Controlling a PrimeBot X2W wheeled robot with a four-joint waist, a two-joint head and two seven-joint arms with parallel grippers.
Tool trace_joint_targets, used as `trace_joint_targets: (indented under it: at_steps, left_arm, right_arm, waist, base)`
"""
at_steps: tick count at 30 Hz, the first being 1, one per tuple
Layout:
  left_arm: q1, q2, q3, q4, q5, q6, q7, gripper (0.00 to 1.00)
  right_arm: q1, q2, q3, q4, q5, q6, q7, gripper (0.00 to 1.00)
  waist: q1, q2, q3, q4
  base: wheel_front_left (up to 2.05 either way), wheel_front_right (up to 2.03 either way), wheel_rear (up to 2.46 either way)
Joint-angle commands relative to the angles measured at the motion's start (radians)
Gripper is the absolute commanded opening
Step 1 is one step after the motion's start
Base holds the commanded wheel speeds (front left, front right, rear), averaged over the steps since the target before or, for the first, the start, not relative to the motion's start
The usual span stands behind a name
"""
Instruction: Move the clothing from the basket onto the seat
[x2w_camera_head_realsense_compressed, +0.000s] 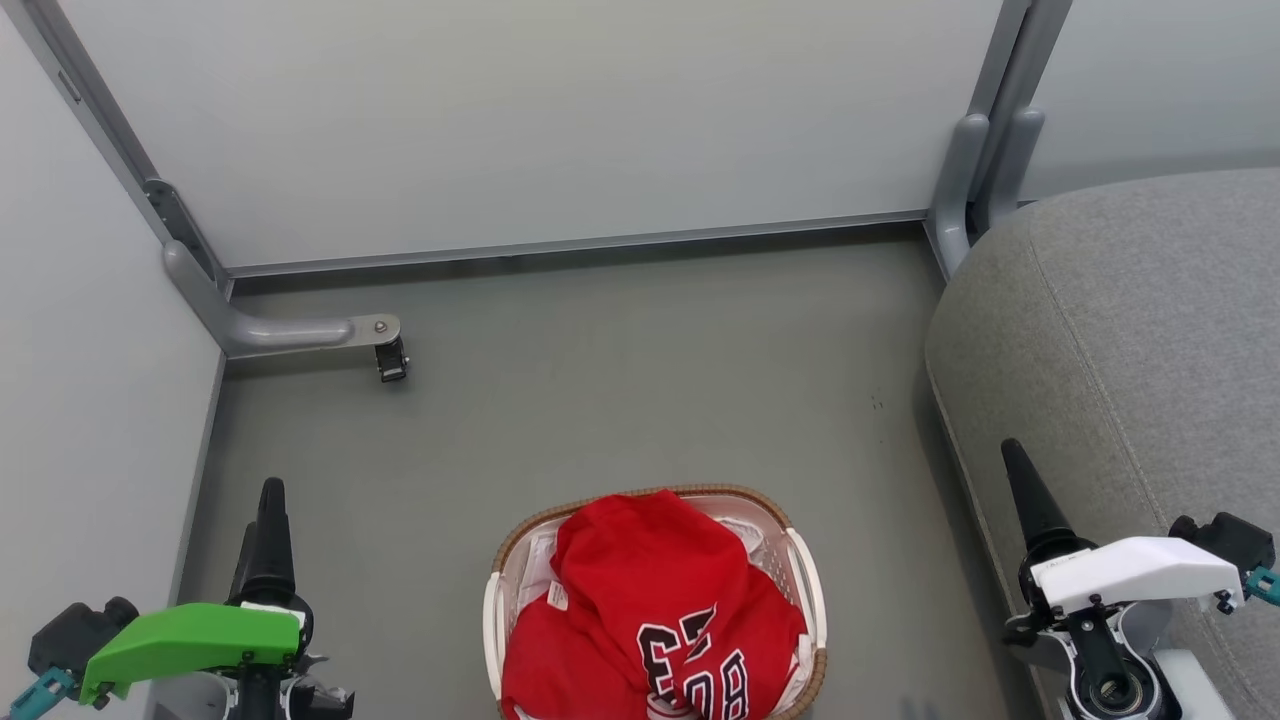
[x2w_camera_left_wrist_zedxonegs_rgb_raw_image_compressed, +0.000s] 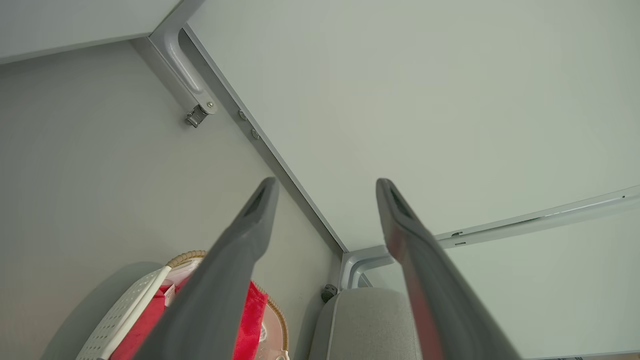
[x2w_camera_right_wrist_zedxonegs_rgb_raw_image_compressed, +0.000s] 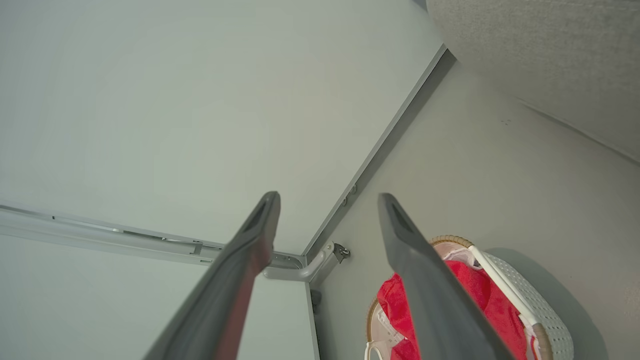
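Observation:
The clothing (x2w_camera_head_realsense_compressed: 650, 600), a bright red jersey with black, white-outlined numbers, lies heaped in the basket (x2w_camera_head_realsense_compressed: 520, 545) at the bottom centre of the head view. The seat (x2w_camera_head_realsense_compressed: 1130, 330), a large light grey cushion, fills the right side. My left gripper (x2w_camera_head_realsense_compressed: 265, 500) hangs open left of the basket, apart from it. My right gripper (x2w_camera_head_realsense_compressed: 1015, 460) stands open to the basket's right, in front of the seat's edge. In the left wrist view the open left gripper (x2w_camera_left_wrist_zedxonegs_rgb_raw_image_compressed: 326, 182) frames the wall, with the basket (x2w_camera_left_wrist_zedxonegs_rgb_raw_image_compressed: 125, 310), clothing (x2w_camera_left_wrist_zedxonegs_rgb_raw_image_compressed: 252, 315) and seat (x2w_camera_left_wrist_zedxonegs_rgb_raw_image_compressed: 365, 325) below. The open right gripper (x2w_camera_right_wrist_zedxonegs_rgb_raw_image_compressed: 328, 196) shows the clothing (x2w_camera_right_wrist_zedxonegs_rgb_raw_image_compressed: 480, 295), basket (x2w_camera_right_wrist_zedxonegs_rgb_raw_image_compressed: 520, 295) and seat (x2w_camera_right_wrist_zedxonegs_rgb_raw_image_compressed: 550, 60).
Pale partition walls (x2w_camera_head_realsense_compressed: 560, 120) close off the back and left. A grey metal foot with a small caster (x2w_camera_head_realsense_compressed: 390, 358) juts onto the grey floor (x2w_camera_head_realsense_compressed: 640, 400) at the back left. Grey posts (x2w_camera_head_realsense_compressed: 985, 160) stand at the back right, beside the seat.

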Motion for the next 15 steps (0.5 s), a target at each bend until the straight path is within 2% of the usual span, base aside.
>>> trace_joint_targets:
  at_steps: [1,15]
  left_arm:
    - [-0.030,0.017,-0.005,-0.009,0.046,-0.001,-0.011,1.00]
    - [-0.028,0.030,-0.036,-0.001,0.328,-0.001,-0.061,1.00]
  right_arm:
    - [-0.030,-0.014,0.012,-0.008,-0.044,0.000,-0.011,1.00]
    - [-0.047,-0.029,0.056,0.019,-0.305,0.000,-0.061,1.00]
  waist:
    - [-0.0001,0.0000,0.001,0.000]
    - [-0.0001,0.0000,0.006,0.000]
  base:
    - [0.00,0.00,0.00]
    - [0.00,0.00,0.00]
